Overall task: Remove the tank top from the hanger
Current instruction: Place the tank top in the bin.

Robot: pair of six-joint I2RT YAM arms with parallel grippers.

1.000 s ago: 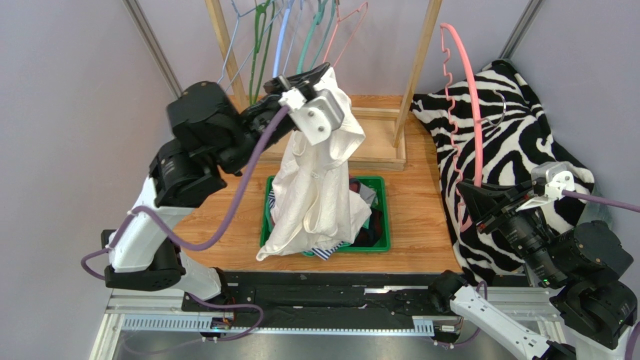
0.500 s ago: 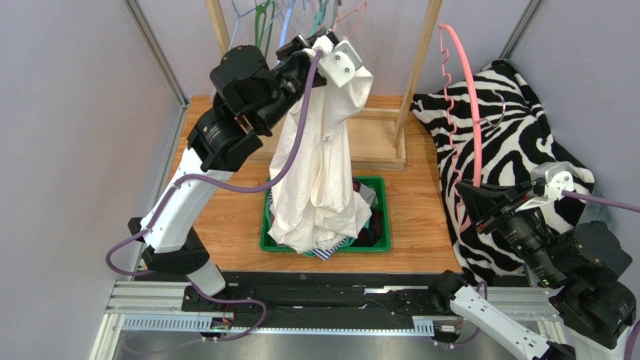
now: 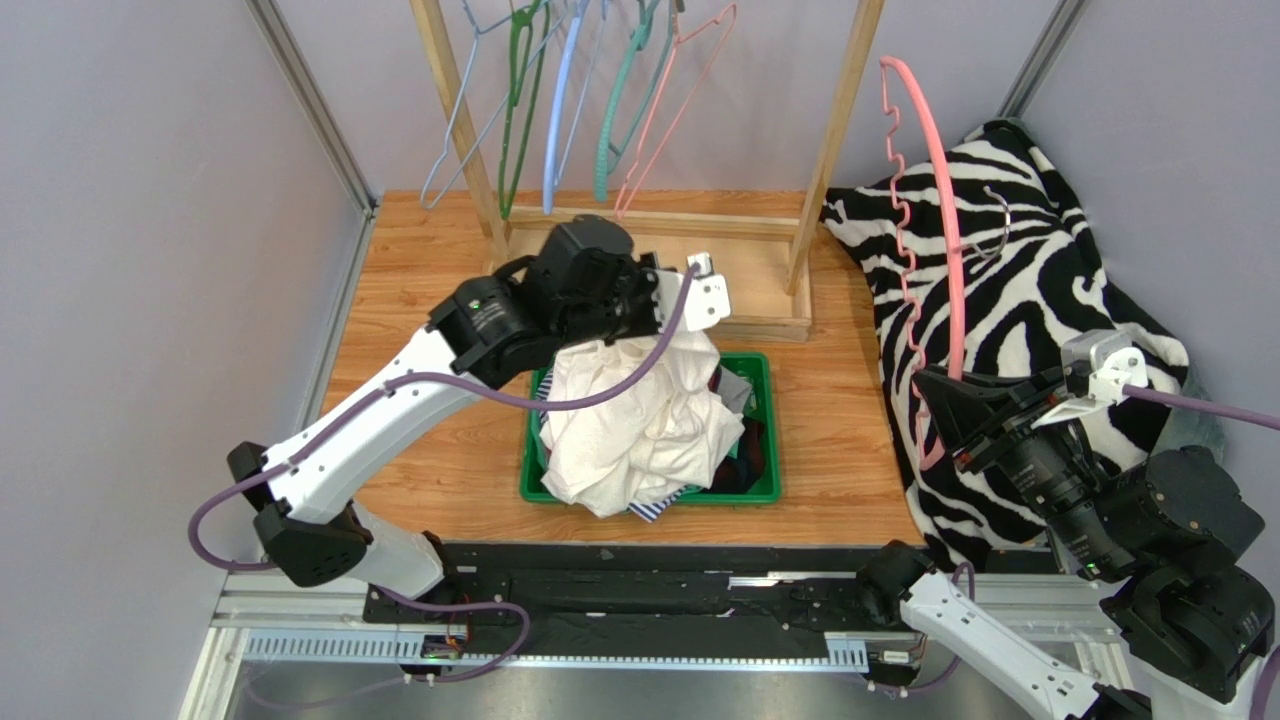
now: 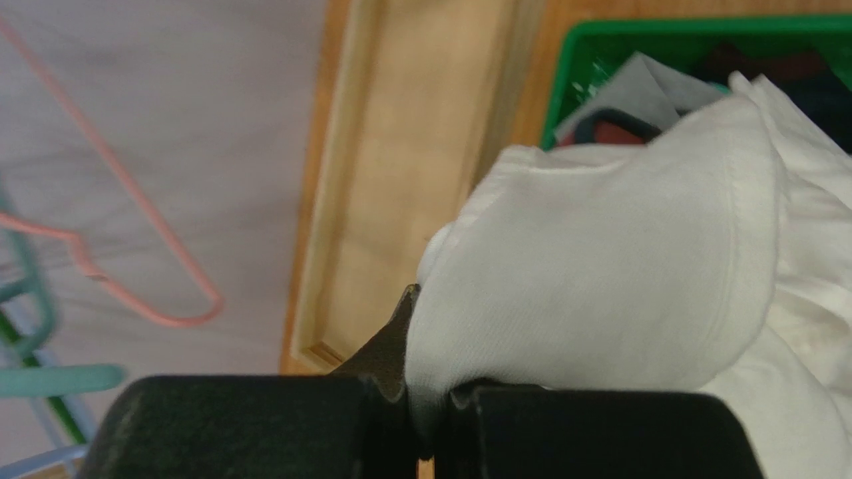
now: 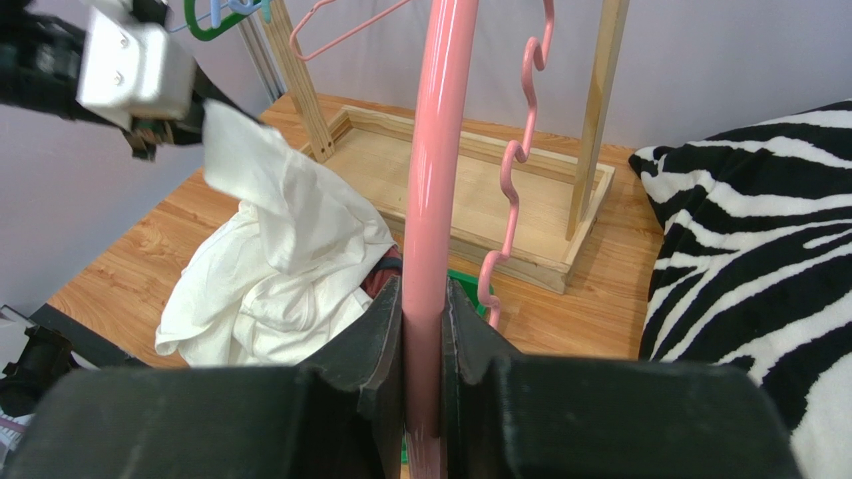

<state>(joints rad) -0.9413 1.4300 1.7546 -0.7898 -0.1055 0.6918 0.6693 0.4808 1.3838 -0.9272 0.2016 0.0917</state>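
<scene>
1. The left gripper (image 4: 432, 401) is shut tight, and a fold of the white tank top (image 4: 600, 269) is pinched between its black fingers (image 4: 250, 424).
2. In the top view, the tank top (image 3: 639, 428) is held up by that fold just above the green basket (image 3: 771, 428). The rest of it is heaped in the basket and spills over the near rim.
3. Darker clothes (image 3: 747, 446) are seen under the tank top inside the basket, and a striped piece (image 3: 657, 509) shows at the near edge.
4. The tank top is kept well apart from the pink hanger (image 3: 947, 225), which is on the right side of the table (image 3: 436, 300).
5. The right gripper (image 5: 424, 329) is closed on the thick bar of the pink hanger (image 5: 435, 150). Its jaws are parted only by the width of that bar.
6. The pink hanger is held roughly upright, rising from the right gripper (image 3: 944, 393). Its wavy, notched arm runs beside the main bar.
7. A zebra-striped cloth (image 3: 1052, 255) is draped over the right side of the scene, behind and beneath the pink hanger.
8. A wooden rack (image 3: 834, 135) stands at the far side of the table, with its base just beyond the basket.
9. Thin hangers in green (image 3: 519, 105), blue (image 3: 559, 90), teal (image 3: 624, 90) and pink (image 3: 676, 90) hang between the rack's posts; their hooks are cut off by the top of the view.
</scene>
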